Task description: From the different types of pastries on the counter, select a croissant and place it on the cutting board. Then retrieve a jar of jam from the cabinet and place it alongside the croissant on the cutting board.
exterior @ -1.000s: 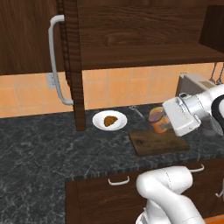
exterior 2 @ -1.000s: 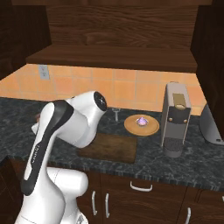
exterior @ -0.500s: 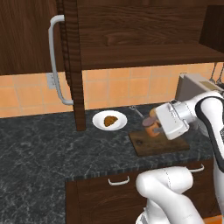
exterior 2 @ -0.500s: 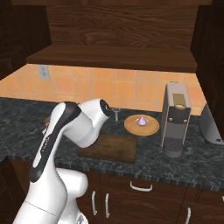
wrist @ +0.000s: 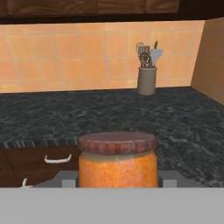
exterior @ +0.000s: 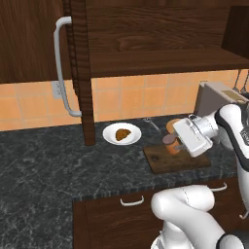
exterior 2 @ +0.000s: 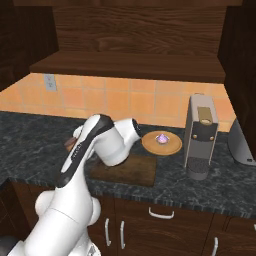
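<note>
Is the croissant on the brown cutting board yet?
No, the croissant sits on the round white plate, left of the cutting board.

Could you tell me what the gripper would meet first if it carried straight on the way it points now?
Holding the small orange jar with the brownish lid, the gripper points along the dark marbled counter. The line looks free up to the grey utensil holder by the orange tiled wall, though depth is unclear.

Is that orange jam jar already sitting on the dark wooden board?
Cannot tell. In the left base view the jar of jam sits low over the cutting board in the gripper, its base hidden.
</note>
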You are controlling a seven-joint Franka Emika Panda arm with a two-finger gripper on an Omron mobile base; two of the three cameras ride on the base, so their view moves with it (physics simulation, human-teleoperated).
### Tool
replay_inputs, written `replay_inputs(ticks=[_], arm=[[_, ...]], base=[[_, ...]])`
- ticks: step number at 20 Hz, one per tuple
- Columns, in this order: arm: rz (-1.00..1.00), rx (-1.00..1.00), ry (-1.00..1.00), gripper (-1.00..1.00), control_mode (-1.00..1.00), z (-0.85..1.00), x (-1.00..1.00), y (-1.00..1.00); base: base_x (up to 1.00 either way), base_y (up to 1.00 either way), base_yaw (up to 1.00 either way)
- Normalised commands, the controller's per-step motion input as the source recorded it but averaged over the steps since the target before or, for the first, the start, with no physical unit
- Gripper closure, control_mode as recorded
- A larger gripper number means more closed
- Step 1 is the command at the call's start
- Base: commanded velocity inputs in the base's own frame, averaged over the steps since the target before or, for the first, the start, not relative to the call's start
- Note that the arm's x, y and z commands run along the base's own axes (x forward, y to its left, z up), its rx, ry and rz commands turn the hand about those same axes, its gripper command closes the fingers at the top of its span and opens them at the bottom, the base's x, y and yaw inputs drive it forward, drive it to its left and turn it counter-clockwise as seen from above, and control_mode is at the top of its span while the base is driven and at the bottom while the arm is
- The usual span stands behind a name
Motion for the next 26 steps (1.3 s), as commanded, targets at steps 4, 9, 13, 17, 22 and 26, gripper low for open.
replay_inputs(ticks=[4, 9, 13, 17, 22, 26], arm=[[0.00, 0.00, 0.00, 1.00, -1.00, -0.20, 0.16, 0.00], [0.00, 0.00, 0.15, 1.00, -1.00, -0.20, 0.01, 0.00], [0.00, 0.00, 0.27, 1.00, -1.00, -0.13, 0.04, 0.00], [0.00, 0.00, 0.10, 1.00, -1.00, -0.27, 0.27, 0.00], [-0.02, 0.00, -0.05, 1.00, -1.00, -0.37, 0.39, -0.03], [-0.01, 0.00, -0.02, 1.00, -1.00, -0.29, 0.30, -0.03]], base=[[0.00, 0.00, 0.00], [0.00, 0.00, 0.00], [0.00, 0.00, 0.00], [0.00, 0.00, 0.00], [0.00, 0.00, 0.00], [0.00, 0.00, 0.00]])
